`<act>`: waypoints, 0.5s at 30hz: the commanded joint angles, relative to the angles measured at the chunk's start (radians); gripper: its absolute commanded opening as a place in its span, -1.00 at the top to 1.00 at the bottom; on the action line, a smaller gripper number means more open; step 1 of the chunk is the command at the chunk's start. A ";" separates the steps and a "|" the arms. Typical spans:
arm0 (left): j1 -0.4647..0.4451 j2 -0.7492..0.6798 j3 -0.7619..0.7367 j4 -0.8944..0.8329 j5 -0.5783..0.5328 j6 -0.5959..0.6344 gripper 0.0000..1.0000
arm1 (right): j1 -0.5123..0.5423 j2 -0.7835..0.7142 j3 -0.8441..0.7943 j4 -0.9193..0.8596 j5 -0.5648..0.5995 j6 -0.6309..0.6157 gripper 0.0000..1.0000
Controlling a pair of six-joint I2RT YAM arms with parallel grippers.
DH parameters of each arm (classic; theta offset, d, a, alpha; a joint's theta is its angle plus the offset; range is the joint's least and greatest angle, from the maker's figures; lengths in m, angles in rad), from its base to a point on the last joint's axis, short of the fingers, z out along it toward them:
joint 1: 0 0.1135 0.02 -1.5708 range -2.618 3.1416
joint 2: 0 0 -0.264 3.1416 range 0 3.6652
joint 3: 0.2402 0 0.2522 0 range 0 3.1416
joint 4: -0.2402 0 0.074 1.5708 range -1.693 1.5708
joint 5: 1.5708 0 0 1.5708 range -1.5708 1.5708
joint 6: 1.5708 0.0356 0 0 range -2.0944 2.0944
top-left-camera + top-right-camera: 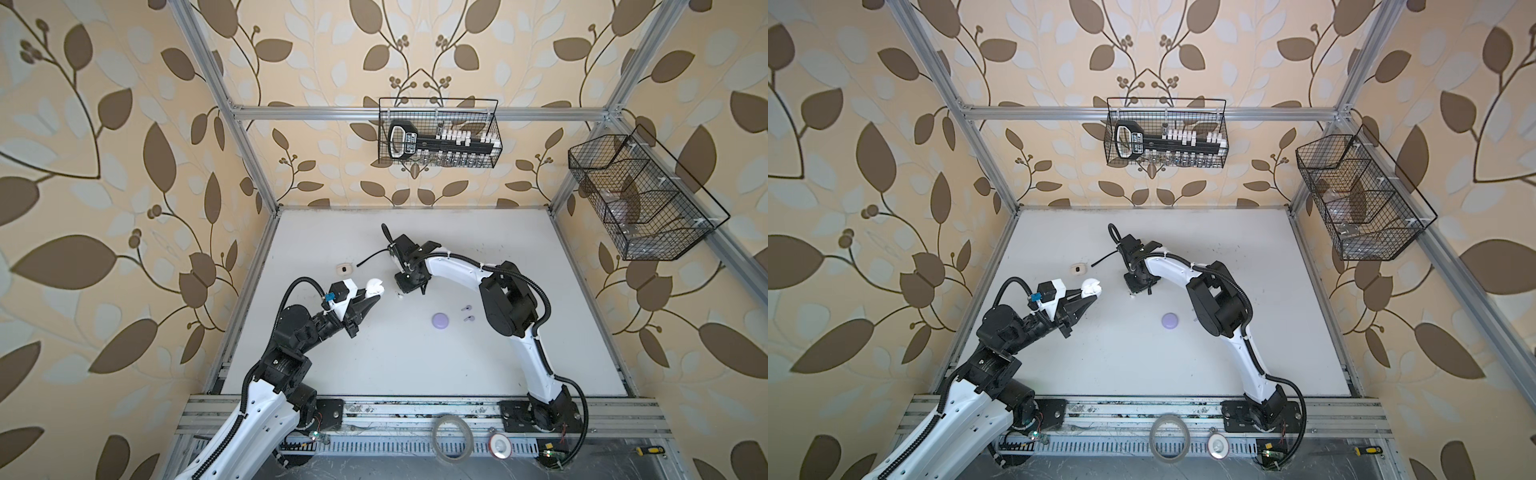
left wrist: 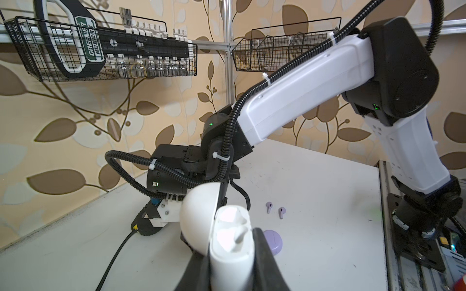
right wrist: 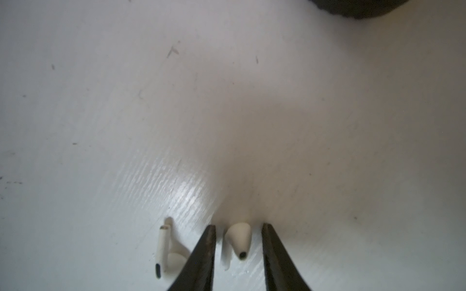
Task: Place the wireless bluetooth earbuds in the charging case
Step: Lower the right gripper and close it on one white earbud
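We count three cases and four earbuds in view on the white worktop point(image 1: 415, 365). The left end effector point(image 1: 372, 295) is clamped tight on the white charging case point(image 2: 230, 241), its domed lid swung open. The right end effector point(image 3: 239, 226) points down, jaws slightly parted astride one white earbud point(image 3: 239, 241) without gripping it. A second white earbud point(image 3: 165, 248) lies just beside. Two lavender earbuds point(image 1: 466, 308) rest near the closed round lavender case point(image 1: 441, 320); a cream case point(image 1: 344, 269) sits apart. We read "GREENER" on the tool kit point(image 2: 88, 42) in one of two wire baskets point(image 1: 382, 124).
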 commanded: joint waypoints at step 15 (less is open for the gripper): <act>0.003 -0.005 -0.011 0.029 -0.008 0.018 1.00 | 0.012 0.014 -0.013 -0.010 -0.032 0.003 0.67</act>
